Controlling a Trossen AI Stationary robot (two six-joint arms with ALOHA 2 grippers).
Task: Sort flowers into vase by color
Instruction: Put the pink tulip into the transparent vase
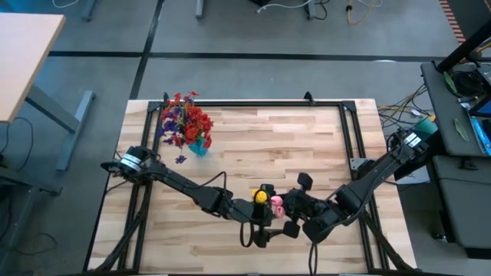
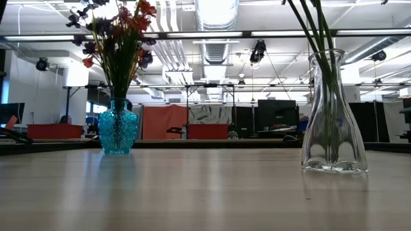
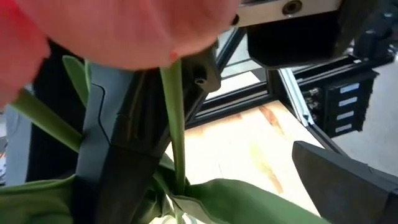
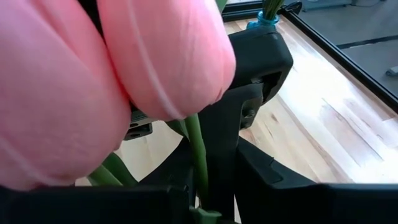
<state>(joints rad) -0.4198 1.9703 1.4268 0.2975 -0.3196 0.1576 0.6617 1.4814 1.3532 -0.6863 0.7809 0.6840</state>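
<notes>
Between my two claws, at the desk's (image 1: 307,138) near edge: pink tulips (image 1: 276,205) and yellow tulip (image 1: 261,197). My left claw (image 1: 265,218) gapes, empty; right claw (image 1: 295,211) pinches the pink stems.

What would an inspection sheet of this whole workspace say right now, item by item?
Surface: pale wooden plank table in a black metal frame.
Job's things: blue glass vase holding red and purple flower clusters; clear glass vase with green stems inside; pink tulip buds and a yellow bud between the two arms.
Clutter: none seen on the table.
Grippers: left gripper open beside the buds; right gripper close to the pink buds, fingers hard to judge.
Cables: bundles on the floor beyond the table and by the right arm's base.
Surroundings: grey floor, desks, monitors, ceiling lights; no person seen.
</notes>
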